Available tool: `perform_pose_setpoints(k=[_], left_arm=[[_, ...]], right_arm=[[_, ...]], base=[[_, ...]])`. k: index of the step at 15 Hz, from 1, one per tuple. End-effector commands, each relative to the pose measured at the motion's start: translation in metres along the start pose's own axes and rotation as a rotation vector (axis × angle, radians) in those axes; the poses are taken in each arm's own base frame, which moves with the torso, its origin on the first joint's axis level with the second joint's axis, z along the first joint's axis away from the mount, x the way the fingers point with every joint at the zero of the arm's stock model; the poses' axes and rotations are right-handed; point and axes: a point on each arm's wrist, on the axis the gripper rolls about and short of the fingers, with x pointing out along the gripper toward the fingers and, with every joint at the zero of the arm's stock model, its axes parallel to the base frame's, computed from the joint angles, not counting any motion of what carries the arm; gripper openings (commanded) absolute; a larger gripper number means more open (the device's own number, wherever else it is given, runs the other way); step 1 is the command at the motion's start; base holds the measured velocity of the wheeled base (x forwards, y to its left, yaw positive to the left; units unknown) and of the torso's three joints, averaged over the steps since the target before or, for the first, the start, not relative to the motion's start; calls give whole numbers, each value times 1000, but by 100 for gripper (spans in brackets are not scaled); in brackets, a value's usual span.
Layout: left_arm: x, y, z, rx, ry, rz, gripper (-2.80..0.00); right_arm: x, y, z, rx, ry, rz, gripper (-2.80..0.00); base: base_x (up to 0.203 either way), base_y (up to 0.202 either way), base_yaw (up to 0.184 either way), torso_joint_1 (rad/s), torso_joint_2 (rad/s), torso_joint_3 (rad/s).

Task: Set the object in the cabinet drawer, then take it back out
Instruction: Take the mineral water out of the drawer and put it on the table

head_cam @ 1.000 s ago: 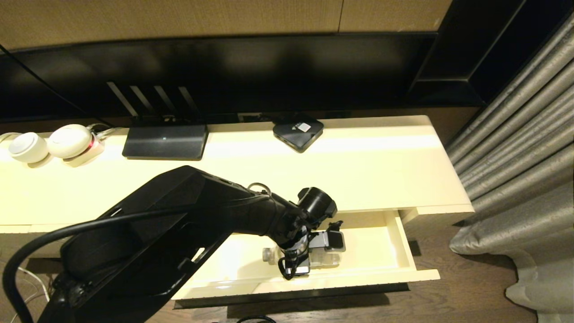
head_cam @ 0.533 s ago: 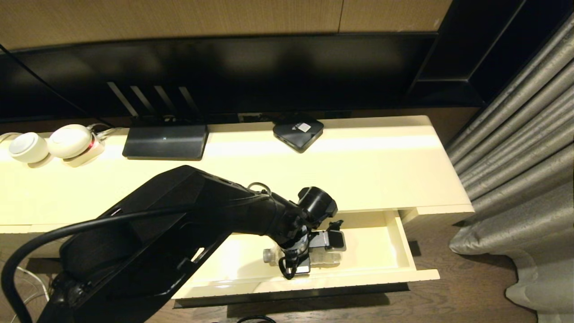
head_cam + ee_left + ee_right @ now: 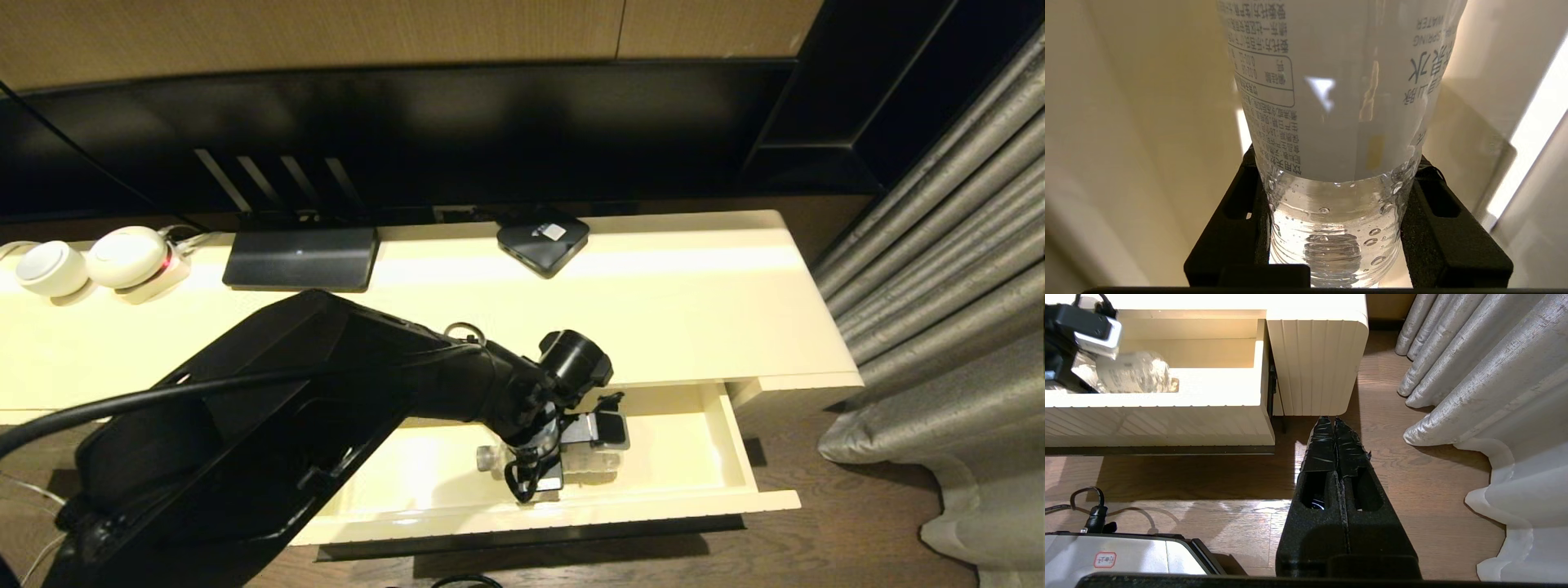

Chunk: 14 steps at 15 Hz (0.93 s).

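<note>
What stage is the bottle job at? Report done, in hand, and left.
Done: the cabinet drawer stands pulled open, and the water bottle lies on its side inside it.
In hand: the left claw is down in the drawer, its fingers closed on the bottle's clear upper body.
Left: lifting the bottle out. The right claw hangs shut above the floor, idle.
</note>
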Motion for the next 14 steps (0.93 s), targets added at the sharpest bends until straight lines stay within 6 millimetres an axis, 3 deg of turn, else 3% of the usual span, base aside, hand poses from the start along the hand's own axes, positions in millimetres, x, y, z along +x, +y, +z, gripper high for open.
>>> perform_pose_setpoints(k=[1,4,12,14], left_arm=[[-13,5,0,-1,-14,22,-280],[-39,9,-3,-3,-30,47,-280],[-80,7,-8,9,-32,91,-280],[-100,5,-10,13,-41,122,-280]], right_arm=[[0,0,0,1,3,-1,-280],[0,0,0,1,2,1,-280],[0,0,0,1,3,-1,-280],[0,0,0,1,1,-1,-280]], base=[[0,0,0,0,0,0],[0,0,0,0,0,0],[0,0,0,0,0,0],[0,0,0,0,0,0]])
